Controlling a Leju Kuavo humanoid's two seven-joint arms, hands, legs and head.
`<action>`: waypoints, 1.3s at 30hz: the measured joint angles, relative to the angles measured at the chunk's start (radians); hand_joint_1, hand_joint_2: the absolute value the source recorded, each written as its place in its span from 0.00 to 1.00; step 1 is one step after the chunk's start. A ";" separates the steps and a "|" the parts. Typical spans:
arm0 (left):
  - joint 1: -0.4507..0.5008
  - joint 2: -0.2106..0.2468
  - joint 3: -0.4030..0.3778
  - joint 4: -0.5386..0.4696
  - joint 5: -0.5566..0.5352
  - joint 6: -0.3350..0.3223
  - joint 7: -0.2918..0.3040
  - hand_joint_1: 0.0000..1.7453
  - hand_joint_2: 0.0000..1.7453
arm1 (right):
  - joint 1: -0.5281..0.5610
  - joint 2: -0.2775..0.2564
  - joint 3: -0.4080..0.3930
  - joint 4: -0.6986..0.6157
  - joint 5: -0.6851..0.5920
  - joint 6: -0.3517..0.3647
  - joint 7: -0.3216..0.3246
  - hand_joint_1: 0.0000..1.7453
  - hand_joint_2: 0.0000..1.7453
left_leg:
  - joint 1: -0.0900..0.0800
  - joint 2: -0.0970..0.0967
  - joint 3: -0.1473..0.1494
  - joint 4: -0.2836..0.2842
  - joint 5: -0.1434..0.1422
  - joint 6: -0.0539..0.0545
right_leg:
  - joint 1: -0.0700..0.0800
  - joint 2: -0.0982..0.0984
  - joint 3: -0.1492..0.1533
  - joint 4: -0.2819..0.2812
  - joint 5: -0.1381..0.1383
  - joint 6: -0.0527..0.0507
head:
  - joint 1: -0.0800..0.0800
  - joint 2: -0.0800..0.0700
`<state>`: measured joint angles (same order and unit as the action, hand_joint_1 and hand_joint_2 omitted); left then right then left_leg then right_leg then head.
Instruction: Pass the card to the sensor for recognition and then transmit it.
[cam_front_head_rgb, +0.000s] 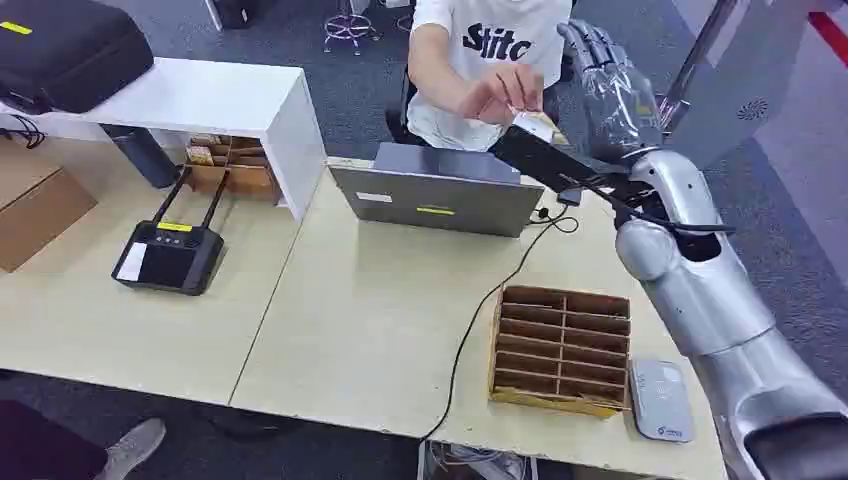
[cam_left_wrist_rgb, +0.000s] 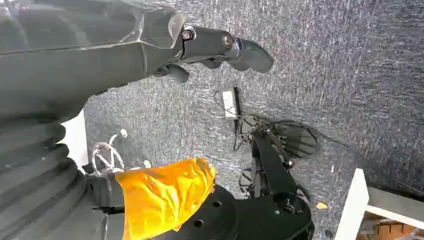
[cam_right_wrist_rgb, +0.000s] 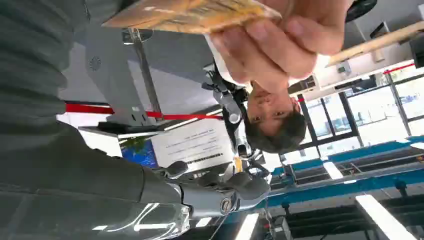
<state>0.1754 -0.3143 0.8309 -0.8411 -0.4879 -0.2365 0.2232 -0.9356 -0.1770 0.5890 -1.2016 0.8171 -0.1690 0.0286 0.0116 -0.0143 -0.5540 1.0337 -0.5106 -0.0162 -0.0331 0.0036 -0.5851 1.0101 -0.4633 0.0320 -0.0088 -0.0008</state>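
The right robot hand (cam_front_head_rgb: 612, 82) stood raised at the upper right of the head view, fingers spread and holding nothing. Just left of it, a person's hand (cam_front_head_rgb: 505, 95) pinched the card (cam_front_head_rgb: 532, 126) (seen close in the right wrist view, apart from the robot's fingers). The left robot hand (cam_left_wrist_rgb: 220, 47) hung over grey carpet, fingers loosely apart, empty. Lower right on the bench (cam_front_head_rgb: 370, 330), a cardboard slotted organizer (cam_front_head_rgb: 560, 348) showed bare compartments, with a small grey sensor pad (cam_front_head_rgb: 660, 400) just beside it.
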 joint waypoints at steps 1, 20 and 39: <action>-0.002 0.001 0.002 0.004 0.000 0.000 0.000 0.00 1.00 | -0.003 0.003 0.002 0.007 0.000 0.000 0.000 0.00 1.00 | 0.000 0.000 0.000 0.000 0.000 0.000 | 0.000 0.000 0.000 0.000 0.000 0.000 | 0.000 0.000; -0.020 -0.005 0.077 0.028 -0.078 -0.032 -0.015 0.00 1.00 | 0.038 0.063 -0.010 0.078 -0.087 -0.056 -0.032 1.00 1.00 | 0.000 0.000 0.000 0.000 0.000 0.000 | 0.000 0.000 -0.001 0.000 0.000 0.000 | 0.000 0.000; -0.015 -0.016 0.123 0.012 -0.104 -0.063 -0.013 0.00 1.00 | 0.117 0.032 -0.059 0.030 -0.113 -0.096 -0.086 1.00 1.00 | 0.000 0.000 0.000 0.000 0.000 0.000 | 0.000 0.000 -0.001 0.000 0.000 0.000 | 0.000 0.000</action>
<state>0.1600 -0.3300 0.9537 -0.8293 -0.5921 -0.2998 0.2102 -0.8187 -0.1446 0.5302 -1.1715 0.7042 -0.2648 -0.0572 0.0115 -0.0140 -0.5537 1.0340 -0.5107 -0.0162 -0.0330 0.0039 -0.5857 1.0098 -0.4634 0.0321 -0.0092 -0.0008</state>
